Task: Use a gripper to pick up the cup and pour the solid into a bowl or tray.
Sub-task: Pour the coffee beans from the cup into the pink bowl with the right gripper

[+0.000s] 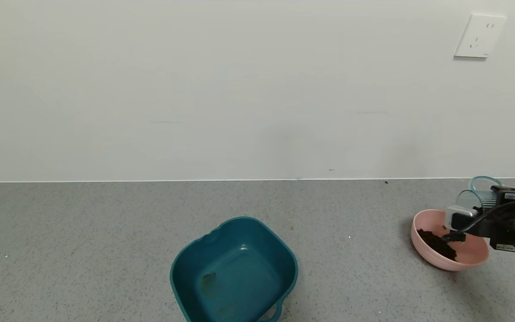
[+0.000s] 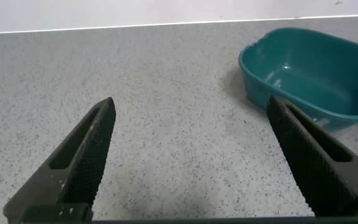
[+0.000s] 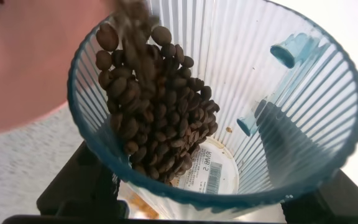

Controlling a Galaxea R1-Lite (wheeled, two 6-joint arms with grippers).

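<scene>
My right gripper [image 1: 474, 206] is shut on the ribbed blue-grey cup [image 1: 479, 197] and holds it tipped on its side over the pink bowl [image 1: 472, 257] at the far right. In the right wrist view the cup [image 3: 303, 118] fills the frame, and dark brown pellets [image 3: 157, 106] slide along its wall toward the rim. A heap of pellets [image 1: 436, 243] lies in the bowl. My left gripper [image 2: 191, 112] is open and empty over bare counter, out of the head view.
A dark teal squarish tub [image 1: 235, 273] stands at the front middle of the grey speckled counter [image 1: 83, 232]; it also shows in the left wrist view [image 2: 316, 68]. A white wall with a socket [image 1: 480, 36] runs behind the counter.
</scene>
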